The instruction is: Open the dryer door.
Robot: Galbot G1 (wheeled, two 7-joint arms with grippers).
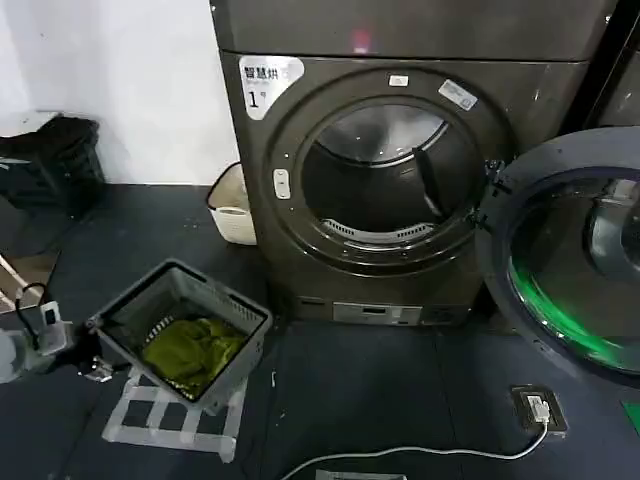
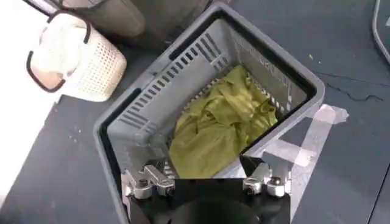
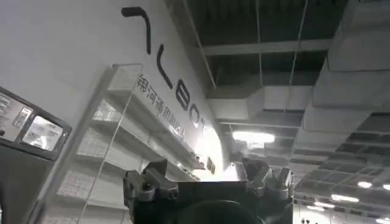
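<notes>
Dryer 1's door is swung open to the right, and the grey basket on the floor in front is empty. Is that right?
Not quite. The dryer door is indeed swung open to the right, but the grey basket is not empty: a green cloth lies crumpled inside it. The left wrist view shows this most plainly, looking straight down into the basket from above the left gripper.

Looks like a demo laundry corner in a showroom or exhibition hall: big dryer (image 1: 380, 180) w/ label "1" (image 1: 262, 84), 2 laundry baskets (image 1: 185, 330) (image 1: 232, 207) on dark floor, taped marks (image 1: 175, 415), wall lettering (image 3: 164, 67), display shelves (image 3: 122, 140), open ceiling w/ ducts (image 3: 292, 100).
</notes>
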